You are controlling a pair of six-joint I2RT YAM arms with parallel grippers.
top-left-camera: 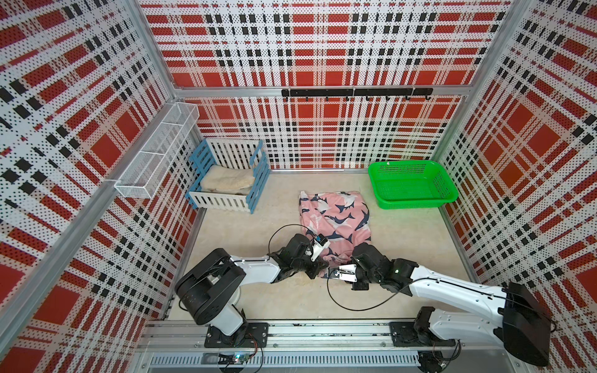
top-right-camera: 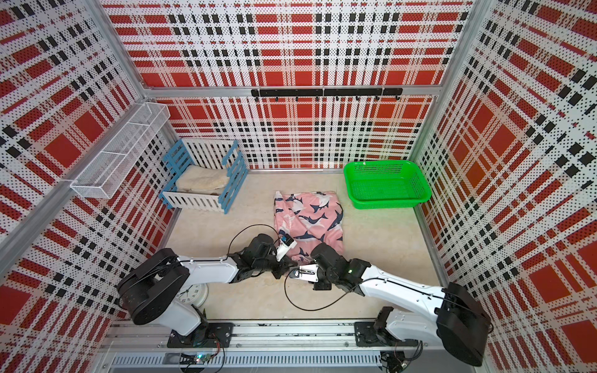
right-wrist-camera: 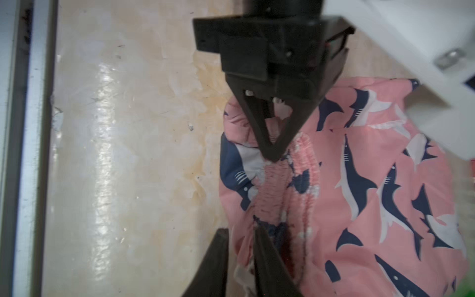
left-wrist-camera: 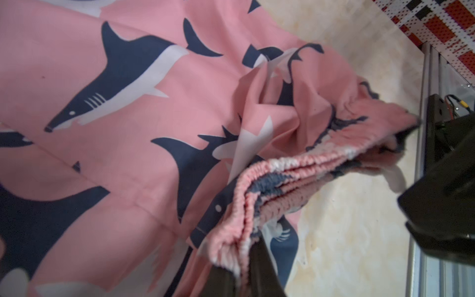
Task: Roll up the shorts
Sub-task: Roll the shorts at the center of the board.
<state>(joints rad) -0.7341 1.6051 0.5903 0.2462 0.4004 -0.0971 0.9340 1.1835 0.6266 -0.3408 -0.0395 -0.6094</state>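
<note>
The left jaws pinch shut on the waistband [right-wrist-camera: 288, 190] of the shorts [top-left-camera: 336, 219]. The right jaws straddle it part-way apart; blur hides whether they grip.

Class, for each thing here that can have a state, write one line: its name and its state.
Pink shark-print fabric shorts: lying on the table, unrolled, waistband lifted.
Left gripper: shut on the waistband.
Right gripper: part-way open, astride the waistband's other end.
Green plastic mesh basket: empty.
Blue-and-white slatted crate: holds a folded cream fluffy cloth.
Black hook rail: nothing hanging.
</note>
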